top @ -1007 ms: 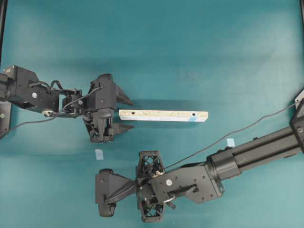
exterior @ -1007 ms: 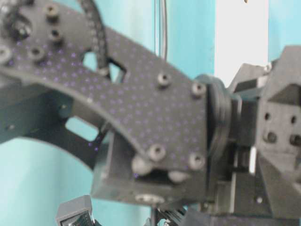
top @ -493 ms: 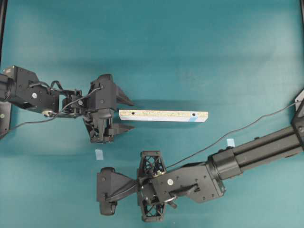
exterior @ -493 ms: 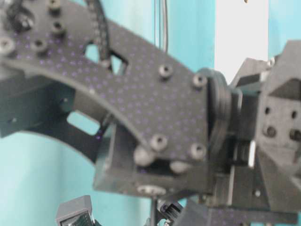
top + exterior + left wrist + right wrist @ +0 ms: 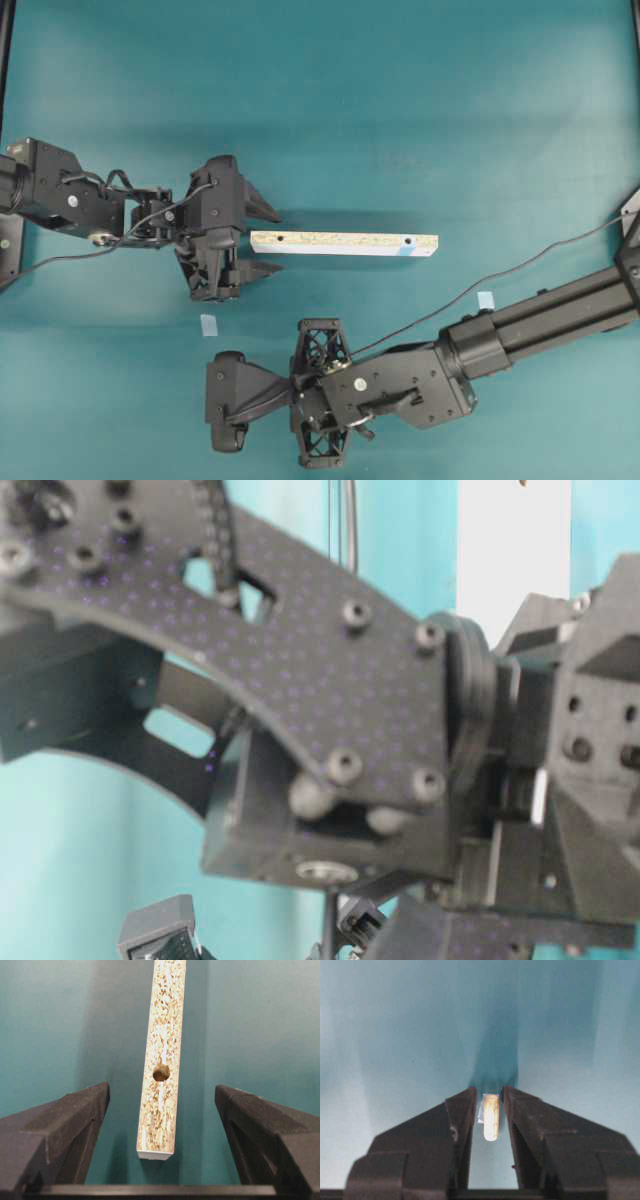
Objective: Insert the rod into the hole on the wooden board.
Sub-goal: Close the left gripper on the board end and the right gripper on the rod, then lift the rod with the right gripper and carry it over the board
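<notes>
Two tools are yours to watch. Your right tool (image 5: 488, 1105) points down at the tabletop (image 5: 400, 100) low in the overhead view, and its wrist view shows the narrowed jaws flanking the rod (image 5: 490, 1117), a short cream peg lying lengthwise between the fingertips; the fingers (image 5: 465, 1110) stand right beside it on both sides, but you cannot tell from this view whether they already press on it. A small pale square of tape peeks out at the rod's left edge. From overhead this tool (image 5: 222, 415) hides the rod completely, and the table-level view gives you only blurred black arm parts up close. Your left tool (image 5: 268, 238) sits spread wide, holding nothing, level with the left end of the wooden board (image 5: 343, 243), one finger on either side of that end and neither touching it. The board lies flat across the middle of the tabletop, well apart from the right tool. One of its holes sits near the far, right end, just beside the light-blue patch (image 5: 406, 251).
</notes>
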`<state>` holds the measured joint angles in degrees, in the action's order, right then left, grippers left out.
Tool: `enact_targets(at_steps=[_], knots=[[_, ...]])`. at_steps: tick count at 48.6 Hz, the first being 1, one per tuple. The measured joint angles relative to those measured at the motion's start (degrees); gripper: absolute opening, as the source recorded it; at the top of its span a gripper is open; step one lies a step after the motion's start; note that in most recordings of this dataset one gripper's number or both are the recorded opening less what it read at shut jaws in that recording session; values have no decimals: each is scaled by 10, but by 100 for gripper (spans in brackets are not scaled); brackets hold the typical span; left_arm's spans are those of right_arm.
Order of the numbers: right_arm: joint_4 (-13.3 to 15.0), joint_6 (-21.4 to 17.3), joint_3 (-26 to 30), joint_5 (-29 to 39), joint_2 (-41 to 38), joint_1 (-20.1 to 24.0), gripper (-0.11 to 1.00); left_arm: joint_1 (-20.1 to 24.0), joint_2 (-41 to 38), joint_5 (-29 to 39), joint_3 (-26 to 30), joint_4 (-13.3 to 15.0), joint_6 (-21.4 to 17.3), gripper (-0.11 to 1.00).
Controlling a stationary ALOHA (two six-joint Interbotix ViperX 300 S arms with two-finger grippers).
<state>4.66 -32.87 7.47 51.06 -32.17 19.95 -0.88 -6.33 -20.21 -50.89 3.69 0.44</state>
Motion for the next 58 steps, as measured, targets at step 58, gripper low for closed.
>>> enact_targets(at_steps=[58], knots=[[62, -3, -26, -58, 103, -22, 11, -7, 0, 3, 1, 0, 1, 93]])
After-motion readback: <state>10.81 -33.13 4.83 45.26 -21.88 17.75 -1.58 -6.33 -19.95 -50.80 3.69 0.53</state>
